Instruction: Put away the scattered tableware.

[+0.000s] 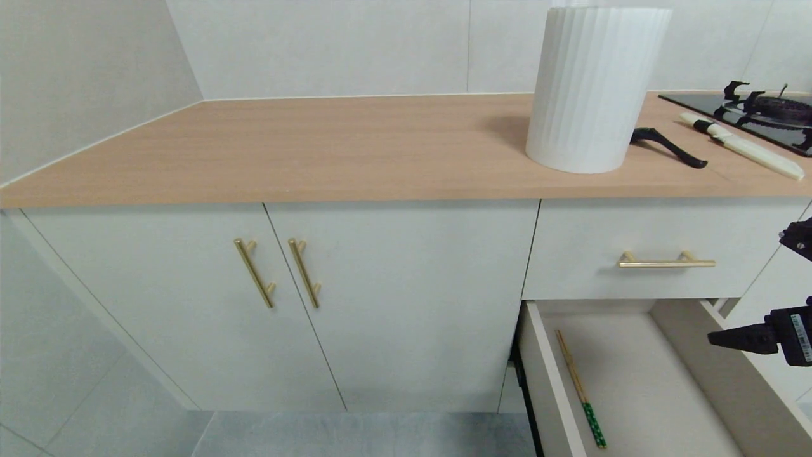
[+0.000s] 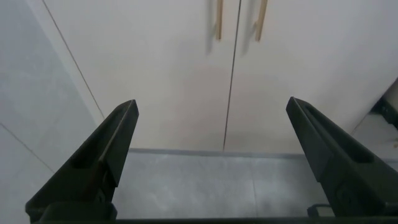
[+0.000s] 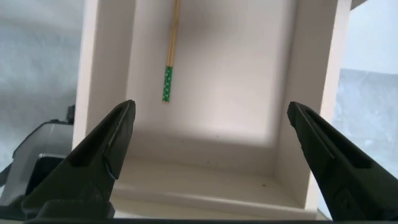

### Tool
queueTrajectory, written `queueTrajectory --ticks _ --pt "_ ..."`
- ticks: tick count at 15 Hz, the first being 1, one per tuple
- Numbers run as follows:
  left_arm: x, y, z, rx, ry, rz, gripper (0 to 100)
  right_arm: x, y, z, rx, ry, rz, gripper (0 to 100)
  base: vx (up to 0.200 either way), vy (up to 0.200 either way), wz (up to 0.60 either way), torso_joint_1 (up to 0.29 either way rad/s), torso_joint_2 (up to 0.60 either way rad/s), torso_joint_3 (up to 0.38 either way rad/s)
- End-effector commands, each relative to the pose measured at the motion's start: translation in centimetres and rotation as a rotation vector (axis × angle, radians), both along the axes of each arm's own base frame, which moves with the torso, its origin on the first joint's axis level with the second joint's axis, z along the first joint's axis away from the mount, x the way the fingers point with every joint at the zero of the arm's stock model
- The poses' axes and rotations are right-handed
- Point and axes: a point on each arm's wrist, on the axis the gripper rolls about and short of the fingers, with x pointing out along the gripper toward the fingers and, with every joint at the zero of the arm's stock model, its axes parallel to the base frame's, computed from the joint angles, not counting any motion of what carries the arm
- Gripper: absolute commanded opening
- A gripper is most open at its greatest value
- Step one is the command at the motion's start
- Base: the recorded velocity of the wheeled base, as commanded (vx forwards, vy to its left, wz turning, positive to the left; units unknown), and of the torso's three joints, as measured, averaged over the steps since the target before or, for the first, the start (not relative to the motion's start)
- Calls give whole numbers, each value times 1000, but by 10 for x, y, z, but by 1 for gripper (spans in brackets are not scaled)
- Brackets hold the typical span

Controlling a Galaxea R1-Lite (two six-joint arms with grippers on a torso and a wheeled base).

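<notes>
Hovering released over the drawer (image 1: 545,374), the right hand (image 3: 210,107) (the left hand (image 2: 211,102), also released, is farther) sits nearest the knife (image 1: 742,145) lying diagonally on the surface (image 1: 349,146) above.

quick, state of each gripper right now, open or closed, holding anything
left gripper: jaws open, holding nothing
right gripper: jaws open, holding nothing, above the open drawer

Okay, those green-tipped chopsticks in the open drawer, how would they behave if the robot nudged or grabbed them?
The chopsticks look thin and wooden, so probably stiff and very light. Flat on the smooth drawer floor beside its wall, they would likely roll or skitter if nudged. So slender, they may slip from the right end effector.
</notes>
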Motion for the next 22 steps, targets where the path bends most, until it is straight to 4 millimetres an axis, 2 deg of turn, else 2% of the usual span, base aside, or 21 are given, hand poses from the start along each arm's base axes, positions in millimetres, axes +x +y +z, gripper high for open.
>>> queueTrajectory --ticks 1,14,17,19,22 --pt "0 0 0 -1 1 0 100 0 0 0 0 -1 0 100 0 0 0 124 -613 -310" --pt "0 0 0 -1 2 1 100 -4 3 -7 -33 23 45 100 0 0 0 175 -490 -298" --pt "0 0 0 -1 1 0 100 -1 5 -2 -30 -10 61 100 0 0 0 217 -505 -284" --pt "0 0 0 -1 1 1 100 25 0 2 -12 -81 73 100 0 0 0 120 -263 -151" --pt "0 0 0 -1 2 0 100 94 -8 -7 -32 -121 81 100 0 0 0 26 -55 -32"
